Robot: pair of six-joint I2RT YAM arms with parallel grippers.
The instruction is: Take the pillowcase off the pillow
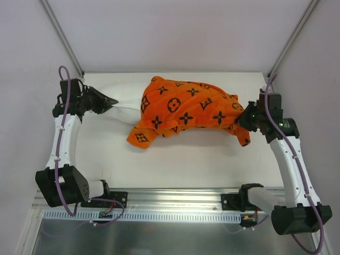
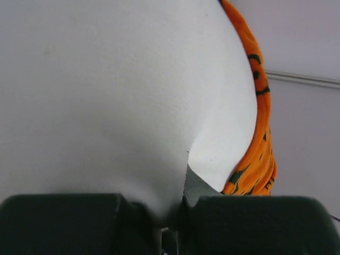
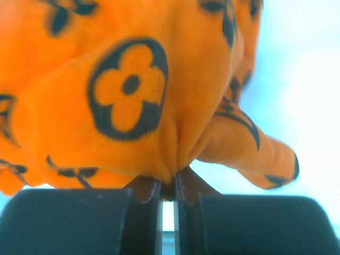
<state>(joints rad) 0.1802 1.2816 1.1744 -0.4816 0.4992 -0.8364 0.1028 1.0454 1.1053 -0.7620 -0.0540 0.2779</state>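
Note:
The orange pillowcase (image 1: 186, 109) with black motifs is held up over the table between my two grippers, still covering the right part of the white pillow (image 1: 127, 103). The pillow's bare left end sticks out toward my left gripper (image 1: 110, 101), which is shut on the pillow's end fabric (image 2: 122, 106). My right gripper (image 1: 241, 119) is shut on a pinched fold of the pillowcase (image 3: 133, 101) at its right end. An orange edge (image 2: 260, 154) shows at the right in the left wrist view. The pillow's tag is not visible.
The white table (image 1: 186, 159) is walled by white panels at the back and sides. A metal rail (image 1: 175, 204) with both arm bases runs along the near edge.

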